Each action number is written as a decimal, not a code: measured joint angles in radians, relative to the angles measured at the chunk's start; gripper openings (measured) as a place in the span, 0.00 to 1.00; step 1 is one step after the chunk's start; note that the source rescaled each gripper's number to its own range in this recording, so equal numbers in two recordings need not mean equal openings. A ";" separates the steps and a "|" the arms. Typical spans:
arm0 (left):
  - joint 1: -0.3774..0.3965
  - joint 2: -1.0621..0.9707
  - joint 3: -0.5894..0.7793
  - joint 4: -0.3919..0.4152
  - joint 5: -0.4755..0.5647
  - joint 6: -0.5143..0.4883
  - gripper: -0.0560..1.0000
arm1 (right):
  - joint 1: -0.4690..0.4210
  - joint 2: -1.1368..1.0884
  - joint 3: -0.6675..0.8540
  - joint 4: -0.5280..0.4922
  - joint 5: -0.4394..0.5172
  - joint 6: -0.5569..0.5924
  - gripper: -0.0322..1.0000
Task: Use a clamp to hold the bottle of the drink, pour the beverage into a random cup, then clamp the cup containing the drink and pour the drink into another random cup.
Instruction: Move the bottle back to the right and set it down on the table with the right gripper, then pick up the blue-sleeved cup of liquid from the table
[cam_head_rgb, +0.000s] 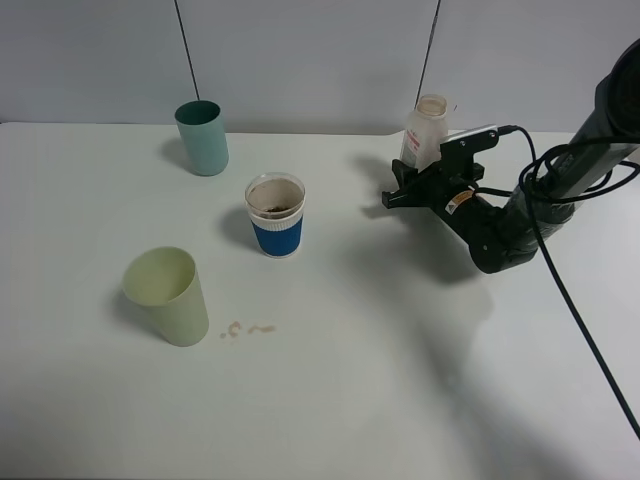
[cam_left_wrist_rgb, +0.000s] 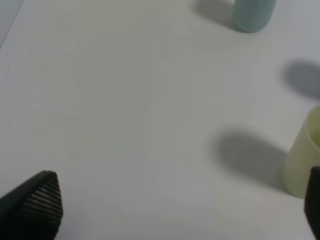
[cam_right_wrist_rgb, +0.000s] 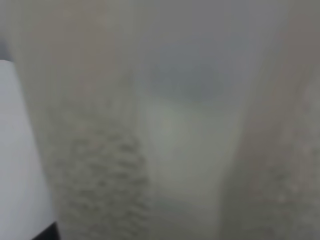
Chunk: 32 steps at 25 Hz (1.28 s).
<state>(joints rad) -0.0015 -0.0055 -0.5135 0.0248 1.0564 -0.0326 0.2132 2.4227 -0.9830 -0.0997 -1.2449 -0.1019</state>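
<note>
From above, we saw the right claw (cam_head_rgb: 405, 186) flanking the upright clear white-labelled plastic bottle (cam_head_rgb: 428, 135), grip impossible to tell; the brown-filled blue-banded white cup (cam_head_rgb: 275, 222) stood upright well off toward the left arm's side. Only the left wrist showed the left claw (cam_left_wrist_rgb: 172, 205) agape; the right wrist, blurred bottle (cam_right_wrist_rgb: 150, 150).

Even light; wrist cams blurry

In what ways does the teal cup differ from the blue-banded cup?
The teal cup is plain teal; the banded cup is white with a blue band and clear rim. The banded cup shows brown drink inside; the teal cup shows none. Both stand upright on the table.
</note>
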 joint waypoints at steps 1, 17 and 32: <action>0.000 0.000 0.000 0.000 0.000 0.000 0.93 | 0.000 0.000 0.000 0.000 0.000 0.000 0.10; 0.000 0.000 0.000 0.000 0.000 0.000 0.93 | 0.038 0.005 0.001 0.030 0.030 0.003 0.46; 0.000 0.000 0.000 0.000 0.000 0.000 0.93 | 0.070 -0.058 0.002 0.136 0.042 -0.117 0.63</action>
<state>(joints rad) -0.0015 -0.0055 -0.5135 0.0248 1.0564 -0.0326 0.2832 2.3646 -0.9811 0.0364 -1.2025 -0.2192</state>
